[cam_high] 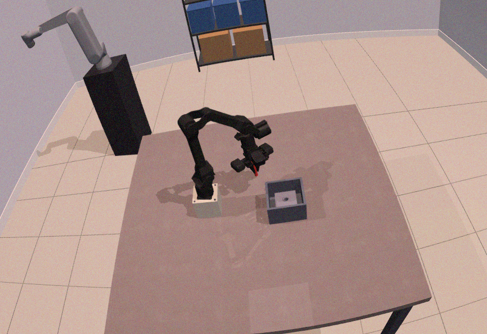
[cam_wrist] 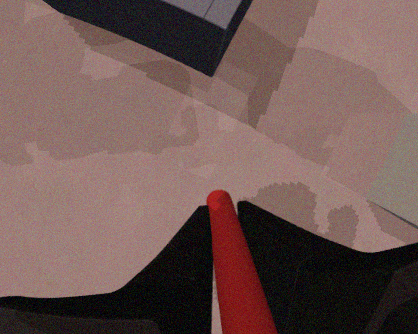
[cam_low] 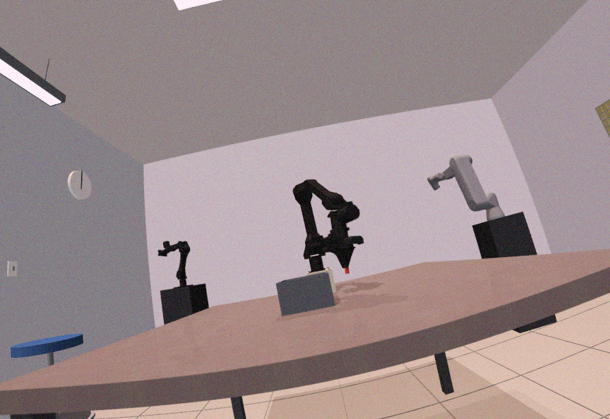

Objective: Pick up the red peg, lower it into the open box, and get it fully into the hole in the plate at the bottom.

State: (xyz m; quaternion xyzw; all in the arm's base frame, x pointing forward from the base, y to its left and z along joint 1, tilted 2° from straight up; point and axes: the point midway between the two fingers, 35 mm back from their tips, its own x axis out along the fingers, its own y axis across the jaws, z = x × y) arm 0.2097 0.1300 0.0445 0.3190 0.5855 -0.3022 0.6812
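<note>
Open box (cam_high: pixel 287 214) (cam_low: pixel 306 294) (cam_wrist: pixel 137 37): right of my hand and a bit lower in the top view, upper left in the wrist view. That sideways offset drives my next move, and I'd carry over the wall before lowering. My gripper (cam_high: pixel 254 168) (cam_low: pixel 346 266) (cam_wrist: pixel 223 212) is nearly closed, clamped on the red peg (cam_high: pixel 256 171) (cam_low: pixel 347 270) (cam_wrist: pixel 237 280). Peg's off the table, long axis roughly along my fingers, tip poking out past them.
</note>
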